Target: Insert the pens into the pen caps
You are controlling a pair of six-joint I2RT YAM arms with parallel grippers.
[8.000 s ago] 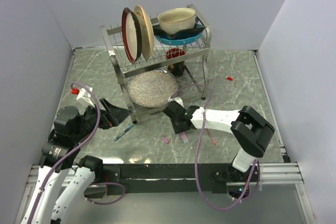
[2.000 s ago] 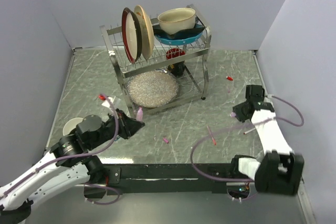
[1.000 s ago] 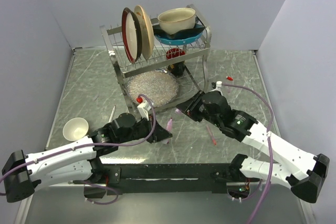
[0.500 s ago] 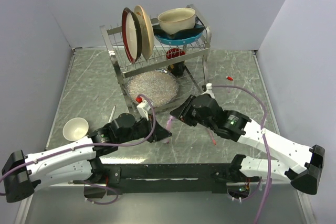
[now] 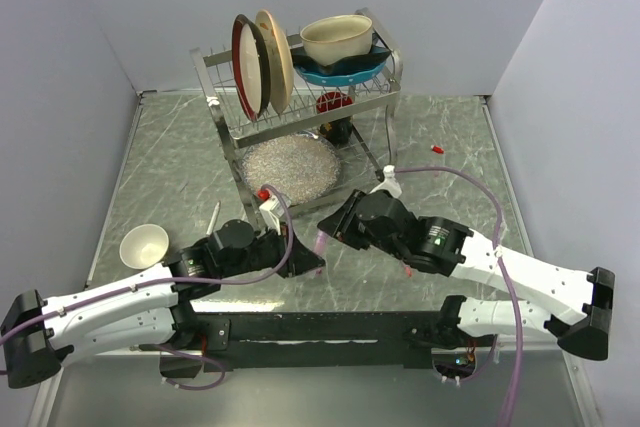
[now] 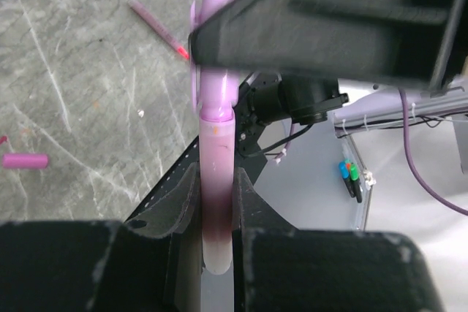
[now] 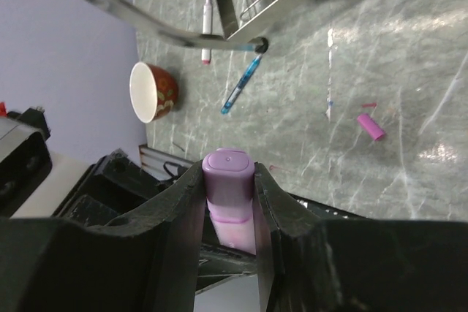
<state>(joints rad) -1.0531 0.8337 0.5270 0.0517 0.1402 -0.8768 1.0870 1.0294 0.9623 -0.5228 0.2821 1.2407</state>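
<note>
One pen, one cap — touching.
The left gripper [image 6: 217, 178] clamps the pink pen [image 6: 218, 137]; the right gripper [image 7: 229, 180] clamps the purple cap [image 7: 229, 162] — one pink cap [image 7: 371, 126] lies loose.

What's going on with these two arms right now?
The arms meet over the middle of the table to cap a pen. The left gripper is shut on a pink pen, and the right gripper is shut on a purple cap. The cap sits at the pen's end; whether it is fully seated can't be told. A blue pen, white pen, second pink pen and loose cap lie on the table.
</note>
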